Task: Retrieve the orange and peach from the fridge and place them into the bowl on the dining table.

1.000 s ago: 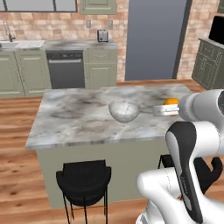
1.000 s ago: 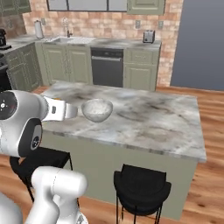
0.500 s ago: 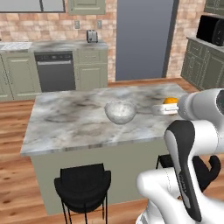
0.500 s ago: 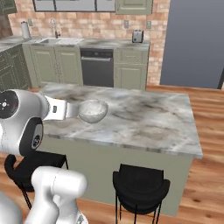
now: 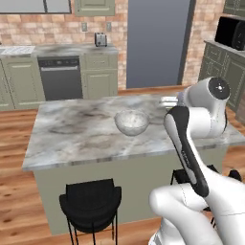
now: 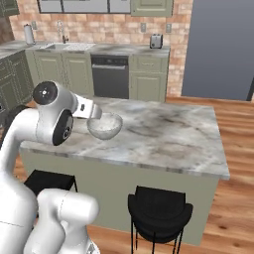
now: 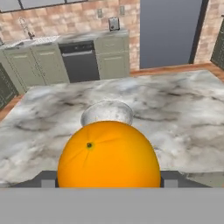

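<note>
The orange (image 7: 108,155) sits big and bright at the bottom of the hand view, with my gripper (image 7: 108,177) shut on it and dark fingertips (image 7: 47,178) at its sides. Just beyond it, the pale glossy bowl (image 7: 107,113) stands on the marble dining table (image 7: 183,109), with nothing showing inside it. From the base, the bowl (image 5: 131,122) (image 6: 104,125) is near the island's middle, and my hand (image 6: 90,112) hovers close beside its rim. The grey door (image 5: 158,43) (image 6: 221,49) stands behind the island. The peach is out of view.
Black stools (image 5: 91,201) (image 6: 158,211) stand along the island's near side. Green wall cabinets with a dark dishwasher (image 5: 57,76) and a toaster (image 5: 100,39) line the back wall. A microwave (image 5: 229,31) sits at the far right.
The base has driven, so the whole scene has shifted in both base views. My hand with the orange has come closer to the bowl.
</note>
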